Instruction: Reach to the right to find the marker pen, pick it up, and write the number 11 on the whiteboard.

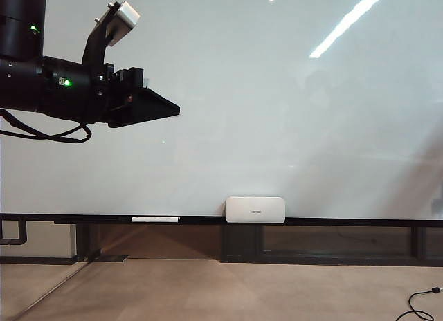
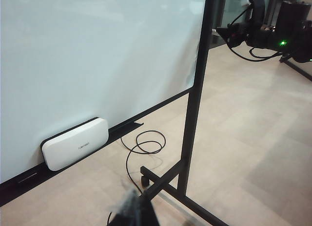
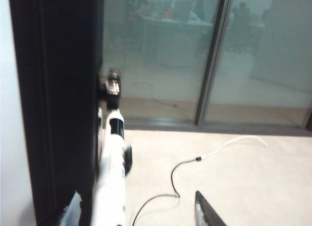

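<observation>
Step in hand: reaching for marker pen (image 3: 112, 158), which stands along dark frame post past whiteboard (image 1: 277, 127) right edge.
Right tool (image 3: 141, 211): fingers apart, pen between them, close to one finger.
Advice: centre pen, advance, close mid-barrel.
Left tool (image 1: 173, 111): idle, high before board; shut, empty.
Board unmarked.

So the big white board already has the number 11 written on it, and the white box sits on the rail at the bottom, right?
Not quite. The glossy pale whiteboard has no number on it yet; the exterior view shows it blank. The white rounded-rectangle box does sit on the dark lower rail.
</observation>
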